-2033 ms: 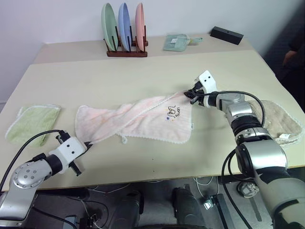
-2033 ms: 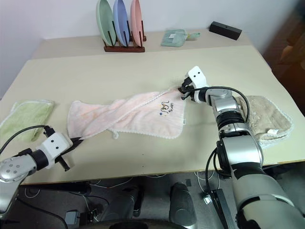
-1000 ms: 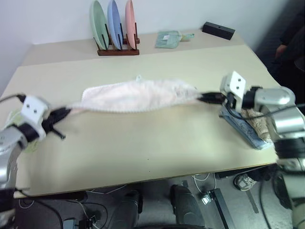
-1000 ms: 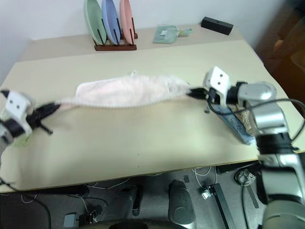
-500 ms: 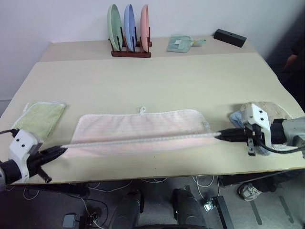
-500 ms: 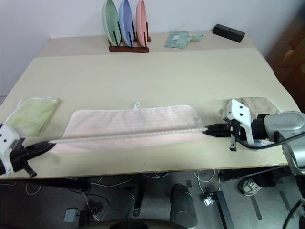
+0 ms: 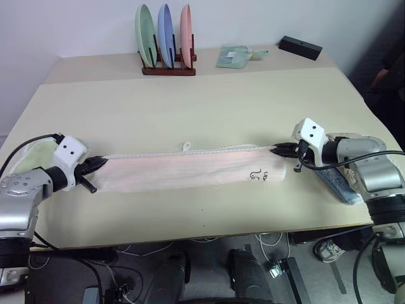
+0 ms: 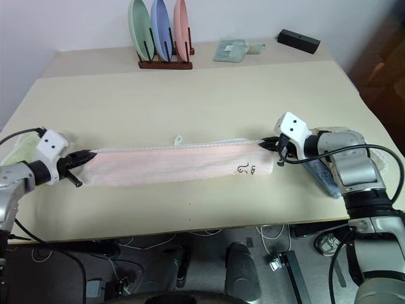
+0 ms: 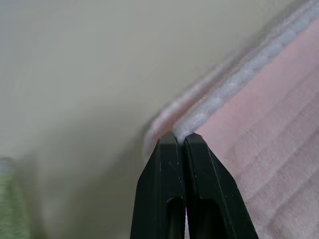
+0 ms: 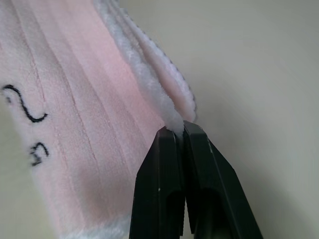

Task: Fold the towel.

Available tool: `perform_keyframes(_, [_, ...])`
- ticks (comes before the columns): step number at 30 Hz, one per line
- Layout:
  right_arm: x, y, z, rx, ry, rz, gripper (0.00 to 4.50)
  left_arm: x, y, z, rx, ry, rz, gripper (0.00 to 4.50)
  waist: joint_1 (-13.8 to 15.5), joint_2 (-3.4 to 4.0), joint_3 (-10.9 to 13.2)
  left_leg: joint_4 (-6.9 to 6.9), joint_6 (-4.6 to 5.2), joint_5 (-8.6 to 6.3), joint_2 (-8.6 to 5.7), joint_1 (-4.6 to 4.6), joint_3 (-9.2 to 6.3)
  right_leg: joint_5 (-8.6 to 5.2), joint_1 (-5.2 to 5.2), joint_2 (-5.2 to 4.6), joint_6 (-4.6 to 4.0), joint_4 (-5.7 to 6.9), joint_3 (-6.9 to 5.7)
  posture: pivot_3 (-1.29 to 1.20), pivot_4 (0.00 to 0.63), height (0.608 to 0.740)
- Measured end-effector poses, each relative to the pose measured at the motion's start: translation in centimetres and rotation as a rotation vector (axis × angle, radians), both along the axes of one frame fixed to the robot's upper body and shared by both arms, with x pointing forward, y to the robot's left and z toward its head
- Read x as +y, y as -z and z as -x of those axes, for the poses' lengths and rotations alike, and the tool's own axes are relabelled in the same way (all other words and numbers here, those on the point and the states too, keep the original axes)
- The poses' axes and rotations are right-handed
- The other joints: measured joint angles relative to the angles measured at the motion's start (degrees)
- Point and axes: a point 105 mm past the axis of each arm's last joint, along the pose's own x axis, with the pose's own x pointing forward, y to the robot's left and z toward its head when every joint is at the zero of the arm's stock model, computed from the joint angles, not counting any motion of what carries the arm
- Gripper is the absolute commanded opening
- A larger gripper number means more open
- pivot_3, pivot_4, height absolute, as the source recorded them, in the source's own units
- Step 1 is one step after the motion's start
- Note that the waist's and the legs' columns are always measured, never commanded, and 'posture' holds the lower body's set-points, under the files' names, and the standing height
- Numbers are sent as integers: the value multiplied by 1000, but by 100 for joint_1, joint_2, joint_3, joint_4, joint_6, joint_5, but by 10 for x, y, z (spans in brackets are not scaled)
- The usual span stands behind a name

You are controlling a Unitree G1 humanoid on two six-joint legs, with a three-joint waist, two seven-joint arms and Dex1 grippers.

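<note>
1. Pale pink fluffy towel with white scalloped trim (image 7: 190,170) lying on the beige bench (image 7: 209,107) as a long narrow band, already doubled lengthwise, dark embroidered logo (image 7: 259,175) facing up near the right end, small loop tag (image 7: 186,146) at the far edge.
2. Left claw (image 7: 95,163) pinched tight on the towel's left end; in the left wrist view, black fingers (image 9: 167,199) pressed together with only the upper white-trimmed layer (image 9: 209,107) caught between them.
3. Right claw (image 7: 278,151) likewise clamped on the right end's far corner, only the upper layer of trim gripped at the tips in the right wrist view.
4. Likely handling: light, soft and limp, sagging wherever unsupported; plush pile probably gives good friction, so little risk of slipping.
5. Best hold judged to be the upper layer's corners at the trim, catching that layer alone to keep the fold aligned.
6. Nearby: light green folded towel (image 7: 28,155) beside the left claw, beige-brown towel (image 7: 354,140) under the right arm.
</note>
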Motion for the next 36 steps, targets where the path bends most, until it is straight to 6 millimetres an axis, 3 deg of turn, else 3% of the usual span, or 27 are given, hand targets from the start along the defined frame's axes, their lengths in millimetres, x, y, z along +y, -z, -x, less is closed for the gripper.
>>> perform_keyframes(3, [2,3,-4,-7,11,-11,65,1,5,-1,10,0,-2,0,8,0,0,5,0,0,0,0,0,0,0,-1,0,6,1,0,150,740])
perform_keyframes(4, [3,2,-5,-10,11,-17,15,2,6,-1,16,-6,1,276,8,0,0,5,0,0,0,2,0,0,0,0,0,8,1,0,150,740])
perform_keyframes(5, [5,2,-6,-11,12,-26,291,4,8,-1,24,-13,6,572,5,0,0,4,0,0,0,2,-1,0,0,0,0,9,1,0,150,740])
perform_keyframes(6, [5,1,-7,-8,20,-33,612,4,9,-1,26,-17,12,809,4,0,0,4,0,0,0,2,-1,0,0,0,0,9,1,0,150,740])
perform_keyframes(8, [2,-1,-9,-9,49,-47,1344,6,11,0,35,-36,26,1709,6,0,0,4,0,0,0,2,-1,0,0,0,0,9,1,0,150,740])
perform_keyframes(12, [-8,-9,-13,-62,120,-49,3407,14,8,1,4,-93,21,3792,10,0,0,4,0,0,1,2,-2,0,0,-1,0,10,1,0,150,740])
perform_keyframes(17, [-33,-24,-5,-141,221,-32,3407,25,-12,-5,-123,-214,109,3792,48,-1,0,7,0,0,3,0,-6,0,2,-3,0,10,1,0,150,740])
perform_keyframes(18, [-38,-29,1,-142,250,-63,3407,22,-22,-6,-170,-224,166,3792,60,-2,0,8,0,0,3,-2,-10,0,3,-3,1,9,0,0,150,740])
perform_keyframes(21, [-43,-40,19,-105,307,-194,4356,8,-48,-7,-264,-192,225,3835,53,-4,-1,8,0,0,4,-1,-12,0,4,-4,1,10,1,0,150,740])
perform_keyframes(24, [-37,-42,46,-20,348,-357,4461,-21,-64,-1,-311,-75,189,3835,50,-4,-3,6,1,-1,6,1,-11,0,7,-3,0,8,3,0,150,740])
perform_keyframes(27, [-24,-26,69,89,400,-490,4461,-63,-45,11,-235,108,115,3835,40,-3,-6,3,6,-4,9,10,4,-1,7,-1,0,9,21,0,150,740])
perform_keyframes(29, [-16,-14,80,167,427,-553,4461,-77,-30,16,-181,156,99,3835,37,-2,-5,6,7,-4,10,10,10,-2,7,2,0,9,23,0,150,740])
perform_keyframes(36, [-5,21,107,304,529,-597,4461,-79,-23,14,-166,152,61,3835,65,-7,-7,9,9,-5,6,9,18,-3,8,-1,2,4,29,0,150,740])
